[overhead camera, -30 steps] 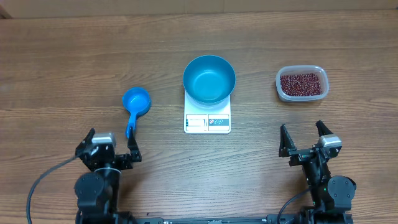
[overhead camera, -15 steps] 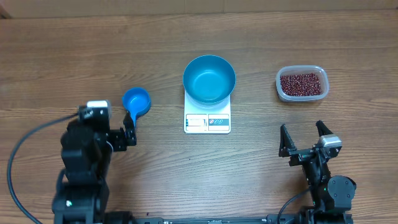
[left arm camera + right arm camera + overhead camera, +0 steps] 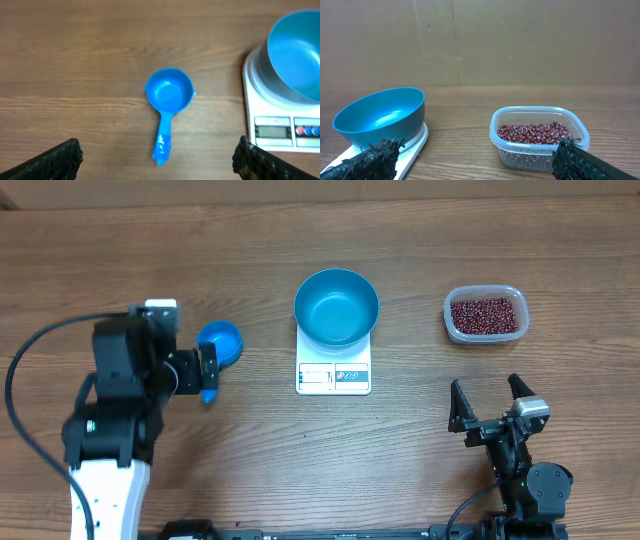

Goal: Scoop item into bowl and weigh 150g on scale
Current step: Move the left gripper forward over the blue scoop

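Table (image 3: 300, 240): mid-brown wood grain, streaks running side to side. The bowl (image 3: 336, 306) is deep blue leaning to teal, plain, with a soft sheen inside. The scale (image 3: 333, 376) is white; its display window (image 3: 272, 131) is pale grey, with small red and blue marks (image 3: 306, 131) beside it (these read as teal from overhead). Scoop (image 3: 169, 95): brighter blue, unpatterned. Beans (image 3: 486, 314): dark red-brown. Tub (image 3: 449, 320): clear, colourless. Wall (image 3: 520, 40): flat tan.

Overhead, we look straight down at the table (image 3: 150, 240); left wrist looks down closer, right wrist level; all share bowl (image 3: 336, 305) and scale (image 3: 333, 377).
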Robot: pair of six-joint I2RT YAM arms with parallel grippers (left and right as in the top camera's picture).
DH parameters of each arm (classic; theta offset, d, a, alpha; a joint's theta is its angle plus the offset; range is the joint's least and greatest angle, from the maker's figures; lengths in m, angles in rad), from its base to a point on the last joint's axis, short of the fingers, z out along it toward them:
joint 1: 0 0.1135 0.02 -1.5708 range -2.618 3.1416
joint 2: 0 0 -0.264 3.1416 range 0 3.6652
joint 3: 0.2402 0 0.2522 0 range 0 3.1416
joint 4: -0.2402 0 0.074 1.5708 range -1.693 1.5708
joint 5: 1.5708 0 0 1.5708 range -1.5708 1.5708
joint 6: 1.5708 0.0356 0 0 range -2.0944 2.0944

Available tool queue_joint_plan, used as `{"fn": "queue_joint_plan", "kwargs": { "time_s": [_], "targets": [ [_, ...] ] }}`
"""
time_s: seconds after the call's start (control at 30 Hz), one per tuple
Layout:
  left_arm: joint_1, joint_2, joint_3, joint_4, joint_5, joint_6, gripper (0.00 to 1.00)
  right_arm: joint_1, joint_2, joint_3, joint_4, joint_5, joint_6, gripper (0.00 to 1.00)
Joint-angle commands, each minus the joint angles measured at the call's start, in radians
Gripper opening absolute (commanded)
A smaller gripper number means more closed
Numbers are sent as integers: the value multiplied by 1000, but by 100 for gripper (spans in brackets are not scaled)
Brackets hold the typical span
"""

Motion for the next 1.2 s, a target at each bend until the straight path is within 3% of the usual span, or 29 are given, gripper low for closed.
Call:
{"fn": "queue_joint_plan", "kwargs": {
  "time_s": [0.0, 0.3, 0.53, 1.17],
  "targets": [
    [5, 77, 91, -34, 51, 18, 100, -3, -11, -10, 3, 6, -5, 100],
    [5, 277, 261, -177, 51, 19, 99, -3, -11, -10, 3, 6, -5, 100],
    [5, 394, 329, -193, 51, 19, 100, -3, -11, -10, 3, 6, -5, 100],
    [5, 621, 518, -366, 43, 53, 100, -3, -11, -10, 3, 6, -5, 100]
  ]
}}
